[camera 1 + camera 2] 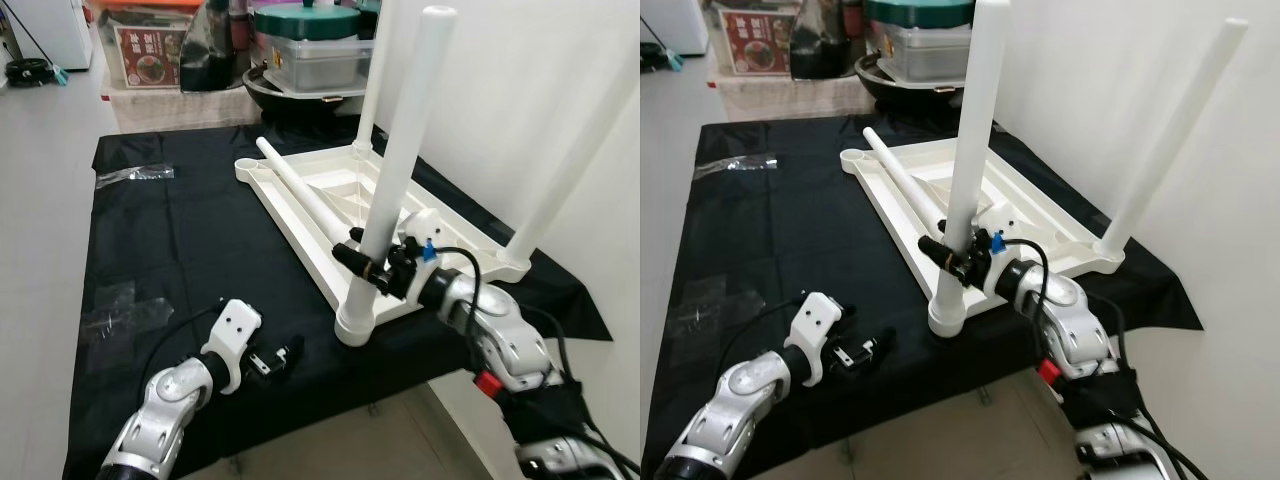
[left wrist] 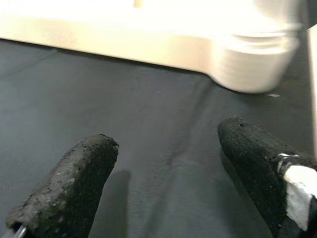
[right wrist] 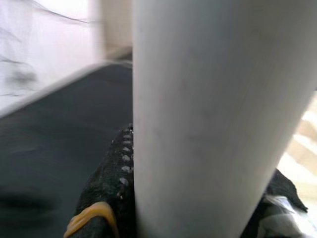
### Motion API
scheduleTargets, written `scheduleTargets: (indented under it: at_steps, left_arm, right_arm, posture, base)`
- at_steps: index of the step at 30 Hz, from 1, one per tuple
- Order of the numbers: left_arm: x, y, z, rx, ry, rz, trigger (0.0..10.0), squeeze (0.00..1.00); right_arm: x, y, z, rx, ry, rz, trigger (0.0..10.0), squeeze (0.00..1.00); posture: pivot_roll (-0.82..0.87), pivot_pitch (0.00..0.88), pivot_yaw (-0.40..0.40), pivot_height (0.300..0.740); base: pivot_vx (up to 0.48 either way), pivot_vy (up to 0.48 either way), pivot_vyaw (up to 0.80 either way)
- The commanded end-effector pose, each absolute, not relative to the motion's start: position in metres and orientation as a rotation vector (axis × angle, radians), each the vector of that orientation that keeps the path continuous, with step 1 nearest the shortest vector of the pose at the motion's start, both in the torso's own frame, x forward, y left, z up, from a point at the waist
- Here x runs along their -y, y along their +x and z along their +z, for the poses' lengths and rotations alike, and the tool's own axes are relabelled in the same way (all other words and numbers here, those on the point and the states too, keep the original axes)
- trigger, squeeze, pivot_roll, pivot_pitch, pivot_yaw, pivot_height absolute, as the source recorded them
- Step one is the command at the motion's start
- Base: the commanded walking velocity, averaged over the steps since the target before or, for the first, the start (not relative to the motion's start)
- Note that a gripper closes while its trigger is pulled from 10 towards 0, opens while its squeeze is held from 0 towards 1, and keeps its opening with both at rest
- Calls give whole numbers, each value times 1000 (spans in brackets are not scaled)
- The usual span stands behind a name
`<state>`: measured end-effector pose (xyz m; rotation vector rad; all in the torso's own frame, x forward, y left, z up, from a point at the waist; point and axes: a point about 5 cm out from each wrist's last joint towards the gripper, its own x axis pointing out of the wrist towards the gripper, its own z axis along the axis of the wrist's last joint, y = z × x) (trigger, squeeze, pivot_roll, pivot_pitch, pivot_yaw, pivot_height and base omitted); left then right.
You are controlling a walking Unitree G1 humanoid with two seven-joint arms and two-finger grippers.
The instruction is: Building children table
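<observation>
Near leg gripped low, above its socket

The stiff, smooth, probably light leg (image 1: 400, 160) is clenched by the right gripper (image 1: 375, 268) on the upturned tabletop (image 1: 300, 215); the left gripper (image 1: 283, 357) rests released nearby.

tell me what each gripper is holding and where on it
Right gripper clamps the near upright white table leg low on its shaft, just above the socket. Left gripper is open, holding nothing.

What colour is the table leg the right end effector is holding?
White. The table leg gripped by the right end effector shows best in the left eye view.
</observation>
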<state>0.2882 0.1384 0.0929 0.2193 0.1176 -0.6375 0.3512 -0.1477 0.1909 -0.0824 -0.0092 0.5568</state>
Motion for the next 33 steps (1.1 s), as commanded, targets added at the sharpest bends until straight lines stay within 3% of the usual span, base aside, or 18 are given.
scheduleTargets:
  at_steps: [1, 2, 5, 8, 11, 12, 16, 17, 21, 22, 23, 25, 26, 27, 29, 30, 32, 33]
  left_arm:
    - [-138, 287, 89, -139, 223, -643, 10000, 0]
    - [-138, 287, 89, -139, 223, -643, 10000, 0]
    - [-134, 287, 89, -135, 218, -649, 10000, 0]
    - [-134, 287, 90, -134, 218, -651, 10000, 0]
    - [-135, 288, 90, -134, 219, -650, 10000, 0]
    - [-135, 288, 90, -134, 220, -649, 10000, 0]
    - [-135, 288, 90, -135, 220, -648, 10000, 0]
    - [-135, 288, 90, -135, 219, -648, 10000, 0]
    - [-134, 287, 89, -135, 216, -648, 10000, 0]
    - [-133, 287, 89, -135, 214, -647, 10000, 0]
    - [-133, 287, 88, -135, 213, -647, 10000, 0]
    - [-133, 287, 88, -135, 213, -647, 10000, 0]
    - [-134, 287, 88, -136, 215, -649, 10000, 0]
    - [-134, 287, 88, -136, 215, -649, 10000, 0]
    - [-133, 288, 89, -136, 218, -652, 10000, 0]
    - [-133, 289, 90, -132, 219, -653, 10000, 0]
    - [-132, 290, 91, -129, 218, -651, 10000, 0]
    - [-132, 290, 91, -128, 217, -651, 10000, 0]
  right_arm:
    - [198, 360, 175, -78, -123, 68, 0, 0]
    - [198, 360, 175, -78, -123, 68, 0, 0]
    - [219, 343, 160, -58, -83, -410, 0, 0]
    - [213, 337, 154, -66, -70, -444, 0, 0]
    - [185, 335, 141, -120, -55, -394, 0, 0]
    - [173, 339, 140, -143, -48, -324, 10000, 0]
    - [161, 345, 148, -108, -52, -234, 10000, 0]
    - [163, 347, 157, -56, -23, -214, 10000, 1000]
    - [167, 351, 171, 20, -9, -182, 10000, 1000]
    - [165, 355, 182, 72, 10, -51, 10000, 0]
    - [156, 355, 192, 96, 73, 149, 10000, 0]
    - [156, 355, 192, 96, 73, 149, 10000, 0]
    - [134, 333, 211, 178, 37, 607, 10000, 0]
    - [134, 333, 211, 178, 37, 607, 10000, 0]
    - [119, 310, 211, 172, -80, 874, 10000, 0]
    - [116, 305, 205, 146, -135, 950, 6745, 0]
    - [113, 300, 198, 116, -174, 1025, 6353, 0]
    - [112, 298, 195, 101, -186, 1058, 6824, 0]
  posture:
    - [24, 0, -108, 740]
    - [24, 0, -108, 740]
    - [29, 0, -107, 740]
    - [29, 0, -107, 740]
    - [32, 0, -110, 740]
    - [32, 0, -110, 740]
    - [32, 0, -111, 740]
    - [30, 0, -115, 740]
    - [29, 0, -117, 740]
    - [29, 0, -117, 740]
    - [24, 0, -113, 740]
    - [24, 0, -113, 740]
    - [21, 0, -108, 740]
    - [21, 0, -108, 740]
    - [20, 0, -109, 740]
    - [27, 0, -113, 740]
    - [28, 0, -113, 740]
    - [28, 0, -113, 740]
  base:
    - [0, 0, 0]
    - [0, 0, 0]
    - [0, 0, 0]
    - [0, 0, 0]
    - [0, 0, 0]
    - [0, 0, 0]
    - [0, 0, 0]
    - [0, 0, 0]
    - [0, 0, 0]
    - [0, 0, 0]
    - [0, 0, 0]
    - [0, 0, 0]
    - [0, 0, 0]
    - [0, 0, 0]
    - [0, 0, 0]
    - [0, 0, 0]
    - [0, 0, 0]
    - [0, 0, 0]
